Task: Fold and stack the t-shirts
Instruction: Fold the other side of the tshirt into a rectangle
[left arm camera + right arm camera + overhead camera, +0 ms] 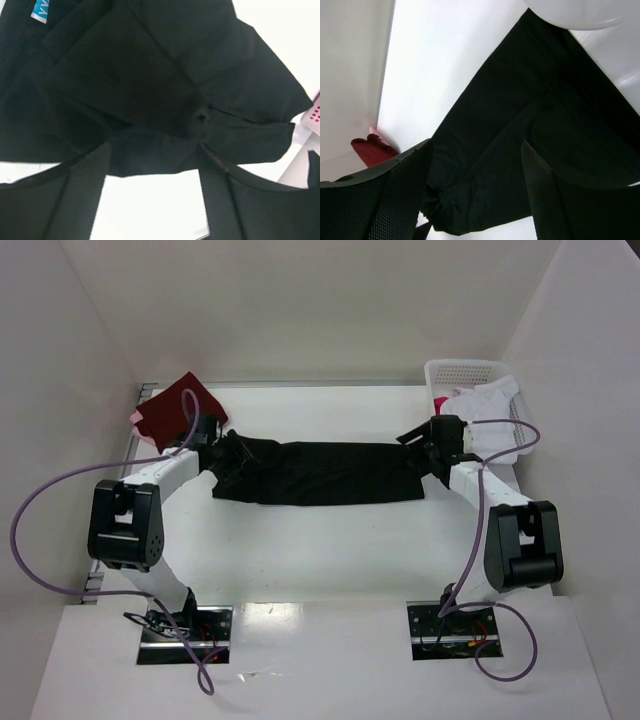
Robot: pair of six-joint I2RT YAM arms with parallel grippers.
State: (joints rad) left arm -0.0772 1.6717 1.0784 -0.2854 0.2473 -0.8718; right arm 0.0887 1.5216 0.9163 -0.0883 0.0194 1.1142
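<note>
A large black t-shirt [320, 472] lies as a long flat band across the middle of the table. My left gripper [215, 447] is at its bunched left end. In the left wrist view that gripper [152, 150] is open, with bare white table between its fingers [85, 190] and the black cloth's [150, 80] edge at the fingertips. My right gripper [432, 436] is over the shirt's right end. It [475, 150] stands open, and black cloth [510, 125] lies under and between its wide fingers [545, 200], not pinched. A folded dark red t-shirt [180, 405] lies at the back left.
A pink cloth [140, 418] peeks out under the dark red shirt. A white perforated basket [465, 372] stands at the back right, with a white shirt [497, 400] draped over it and something pink [445, 400] inside. White walls close in the table on three sides.
</note>
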